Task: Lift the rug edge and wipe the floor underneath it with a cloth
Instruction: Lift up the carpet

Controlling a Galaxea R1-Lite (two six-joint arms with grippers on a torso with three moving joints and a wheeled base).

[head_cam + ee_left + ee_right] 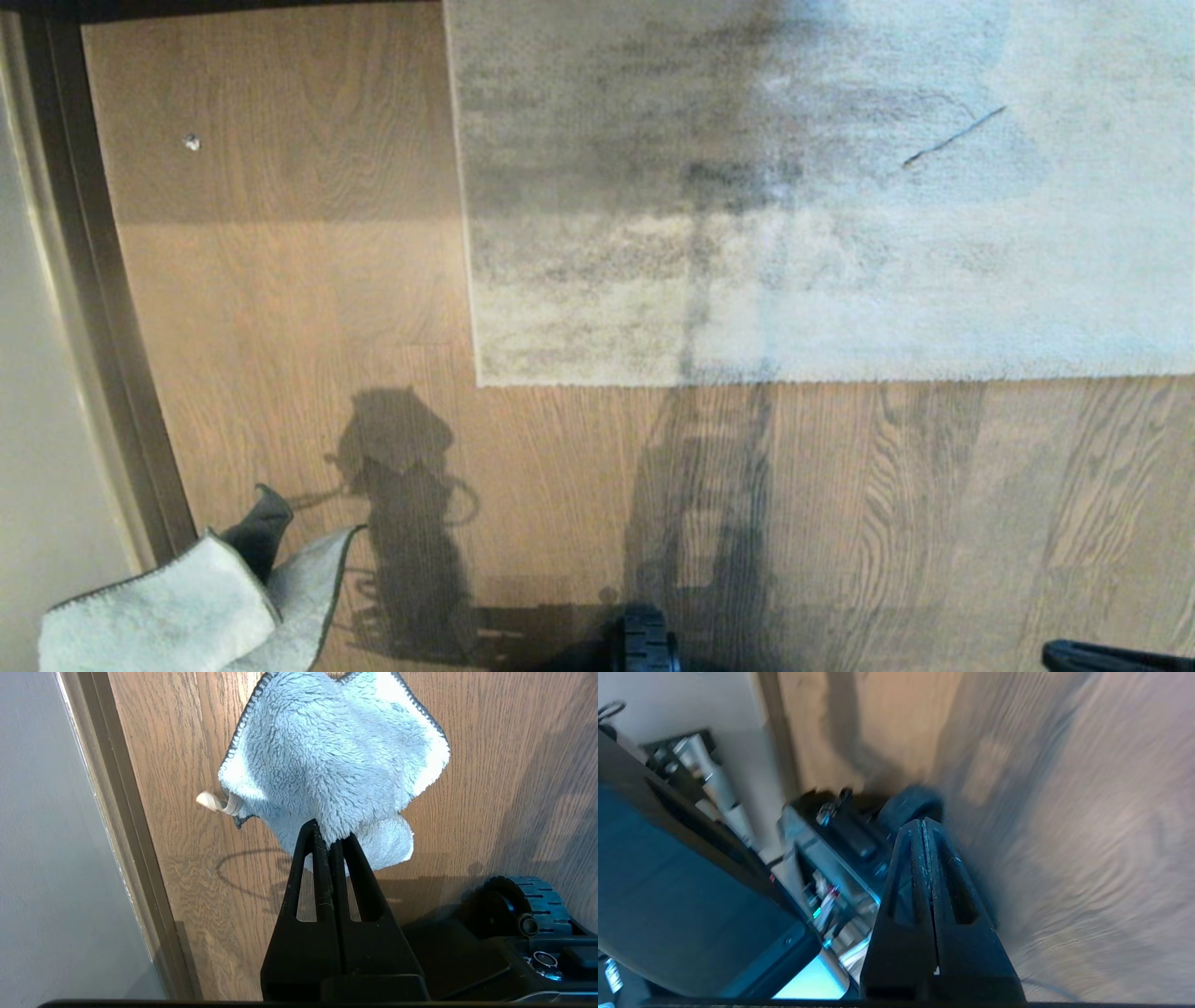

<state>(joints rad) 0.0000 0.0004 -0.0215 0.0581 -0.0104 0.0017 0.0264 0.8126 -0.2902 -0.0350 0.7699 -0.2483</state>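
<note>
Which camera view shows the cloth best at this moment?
The left wrist view: the cloth is in the upper middle of the frame, hanging from the shut left gripper over the floor. The head view catches it only at the lower left corner, partly cut off. The right wrist view shows none of it, just the shut right gripper, the floor, my base and other gear.

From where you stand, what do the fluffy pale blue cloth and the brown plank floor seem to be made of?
The fluffy pale blue cloth looks like microfibre: dense fuzzy pile, dark stitched hem. The brown plank floor shows printed-looking wood grain with a smooth low sheen, so laminate or sealed wood; I cannot tell which.
</note>
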